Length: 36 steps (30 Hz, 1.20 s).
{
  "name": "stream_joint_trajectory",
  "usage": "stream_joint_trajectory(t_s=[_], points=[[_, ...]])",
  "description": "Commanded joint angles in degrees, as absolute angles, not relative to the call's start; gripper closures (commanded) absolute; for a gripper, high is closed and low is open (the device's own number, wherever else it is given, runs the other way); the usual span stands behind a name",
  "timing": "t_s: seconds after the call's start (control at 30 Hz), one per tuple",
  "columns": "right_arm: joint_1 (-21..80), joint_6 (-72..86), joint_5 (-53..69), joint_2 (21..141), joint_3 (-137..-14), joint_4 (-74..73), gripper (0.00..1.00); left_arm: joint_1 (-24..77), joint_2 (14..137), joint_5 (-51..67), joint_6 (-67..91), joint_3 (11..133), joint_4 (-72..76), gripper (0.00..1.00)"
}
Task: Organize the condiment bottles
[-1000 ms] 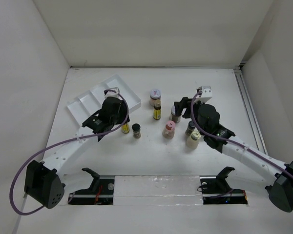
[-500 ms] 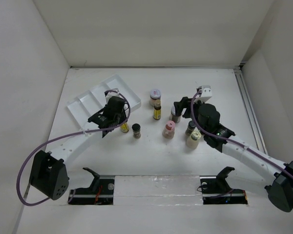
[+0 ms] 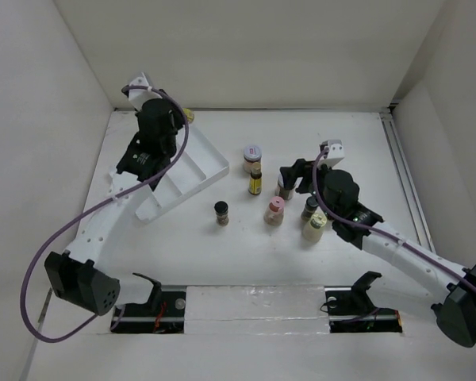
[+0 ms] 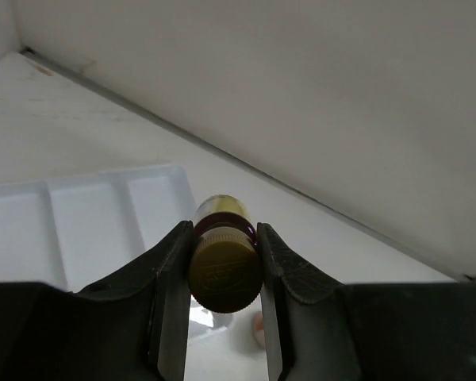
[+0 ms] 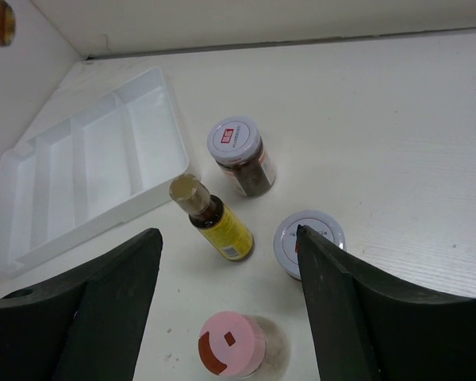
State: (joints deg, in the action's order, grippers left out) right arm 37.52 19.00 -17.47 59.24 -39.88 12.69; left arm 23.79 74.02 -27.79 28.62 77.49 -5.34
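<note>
Left fingers (image 4: 170, 302) were clamped on the cap of a yellow-labelled bottle (image 4: 224, 266), raised off the counter (image 5: 397, 143) over the tray (image 4: 79, 222). Right fingers (image 5: 103, 317) hung wide apart, empty, above the other bottles (image 5: 219, 218). This looked like the carry step. Next would be lowering it upright into a compartment, then releasing.

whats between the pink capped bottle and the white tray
A small dark jar stands between the pink-capped bottle and the near end of the white tray, apart from both. The top view shows it.
</note>
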Motion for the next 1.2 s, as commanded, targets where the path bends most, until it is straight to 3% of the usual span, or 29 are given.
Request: stream_joint_trajectory(t_s=[0.0,0.3,0.87,1.03,1.07,1.17], points=[[37.18,19.95,-16.7,57.66,-39.64,16.35,0.26,17.07,78.12,-31.46,28.74,78.05,-0.36,0.95],[37.18,19.95,-16.17,57.74,-39.11,16.88,0.26,3.26,84.11,-27.17,30.5,75.07,-1.68,0.95],[37.18,19.95,-15.56,58.89,-39.64,16.88,0.24,-1.4,98.0,-29.97,26.63,76.9,-2.29,0.94],[37.18,19.95,-16.08,59.41,-39.64,16.88,0.24,-1.41,99.84,-29.97,26.63,76.9,-1.76,0.88],[37.18,19.95,-16.08,59.41,-39.64,16.88,0.24,-1.41,100.37,-29.97,26.63,77.51,-1.76,0.79],[37.18,19.95,-16.08,59.41,-39.64,16.88,0.24,-1.41,100.99,-30.5,26.63,78.04,-1.76,0.67]])
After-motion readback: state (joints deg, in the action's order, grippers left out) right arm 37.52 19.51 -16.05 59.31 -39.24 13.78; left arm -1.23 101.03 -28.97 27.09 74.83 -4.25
